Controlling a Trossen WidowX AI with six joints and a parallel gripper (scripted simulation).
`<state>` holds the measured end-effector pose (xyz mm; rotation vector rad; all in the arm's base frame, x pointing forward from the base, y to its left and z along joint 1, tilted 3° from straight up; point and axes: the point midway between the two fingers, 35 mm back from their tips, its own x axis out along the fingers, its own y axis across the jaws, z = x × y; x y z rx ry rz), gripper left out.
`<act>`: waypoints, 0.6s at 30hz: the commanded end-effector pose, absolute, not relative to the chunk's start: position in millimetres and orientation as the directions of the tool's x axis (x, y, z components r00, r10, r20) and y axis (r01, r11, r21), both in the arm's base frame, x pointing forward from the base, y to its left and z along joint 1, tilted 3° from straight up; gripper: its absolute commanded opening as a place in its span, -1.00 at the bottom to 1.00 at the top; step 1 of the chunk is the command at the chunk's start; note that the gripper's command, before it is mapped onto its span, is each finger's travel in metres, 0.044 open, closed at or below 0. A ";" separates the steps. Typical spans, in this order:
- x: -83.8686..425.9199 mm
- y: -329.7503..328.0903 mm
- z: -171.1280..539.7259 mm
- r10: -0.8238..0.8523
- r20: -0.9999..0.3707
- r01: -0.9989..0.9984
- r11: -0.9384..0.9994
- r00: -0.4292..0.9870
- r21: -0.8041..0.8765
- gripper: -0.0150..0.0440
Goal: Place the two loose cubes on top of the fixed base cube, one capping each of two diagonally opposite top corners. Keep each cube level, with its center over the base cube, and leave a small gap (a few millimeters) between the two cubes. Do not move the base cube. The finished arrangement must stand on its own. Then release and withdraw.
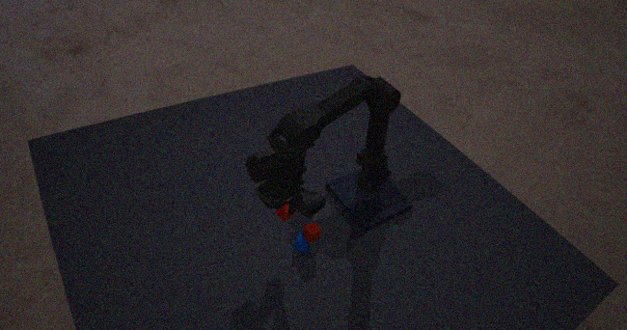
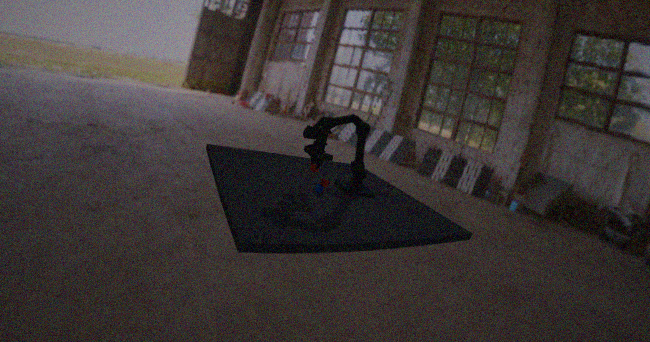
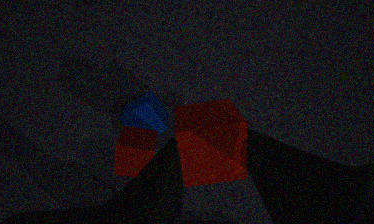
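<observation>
The blue base cube (image 1: 301,243) (image 2: 319,189) (image 3: 145,112) stands on the dark mat in front of the arm. One red cube (image 1: 313,233) (image 2: 325,182) (image 3: 134,159) sits on top of it, offset over one corner and overhanging toward the arm's base side; it looks level. My gripper (image 1: 285,210) (image 2: 314,166) (image 3: 209,140) is shut on the other red cube (image 1: 284,213) (image 2: 313,168) (image 3: 208,157). It holds that cube in the air, above and to the left of the stack in the top view. The left finger hides a little of the placed red cube's edge in the wrist view.
The arm's base plate (image 1: 347,189) is on the mat (image 1: 145,194) (image 2: 260,226), behind and right of the stack in the top view. The scene is dark, and arm shadows lie across the mat.
</observation>
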<state>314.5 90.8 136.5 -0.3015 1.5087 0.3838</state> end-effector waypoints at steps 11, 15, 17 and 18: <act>294.6 126.3 138.8 0.064 -0.997 -0.087 0.994 0.032 0.061 -0.14; 290.5 132.4 138.5 0.066 -0.997 -0.022 0.998 0.031 0.065 -0.14; 290.5 132.4 138.5 0.066 -0.997 -0.022 0.998 0.031 0.065 -0.14; 290.5 132.4 138.5 0.066 -0.997 -0.022 0.998 0.031 0.065 -0.14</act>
